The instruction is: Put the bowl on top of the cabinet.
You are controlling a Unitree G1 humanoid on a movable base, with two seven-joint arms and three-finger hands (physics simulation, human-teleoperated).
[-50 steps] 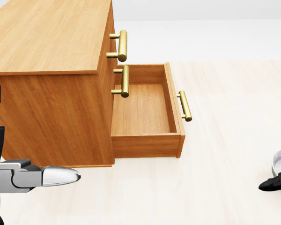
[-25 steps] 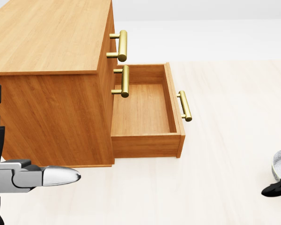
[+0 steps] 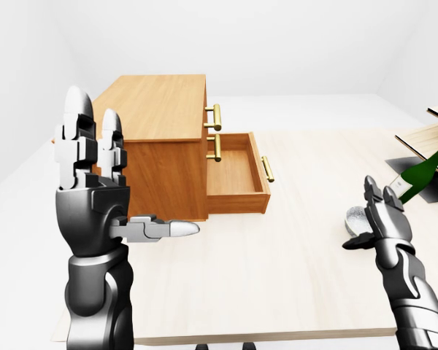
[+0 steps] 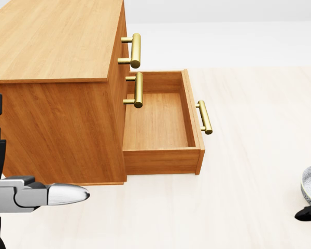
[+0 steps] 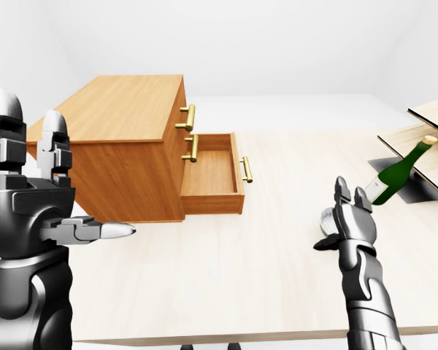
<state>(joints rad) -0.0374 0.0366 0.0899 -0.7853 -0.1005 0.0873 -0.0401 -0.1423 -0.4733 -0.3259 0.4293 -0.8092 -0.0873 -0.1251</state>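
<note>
Now reaching for the bowl (image 3: 355, 219) with the right hand (image 3: 379, 217), out on the desk (image 3: 277, 270) at the right of the left-eye view, near a leaning green bottle (image 3: 417, 173) and well apart from the cabinet (image 3: 157, 109). Fingers spread and upright beside the bowl, thumb low, not closed round it; cannot tell whether touching. Left hand (image 3: 95, 191) raised beside the cabinet, fingers wide open, holding nothing.

Best to bring thumb and fingers across the rim before lifting, squeeze gently and keep level. Then carry high enough to pass above the open drawer (image 3: 233, 175) and set down on the bare top, away from its edge.

Compared with a second ago in the head view: more of the bowl uncovered, right hand dropped lower toward the bottom right corner. Cabinet, drawer and left hand unmoved, so no camera shift.
</note>
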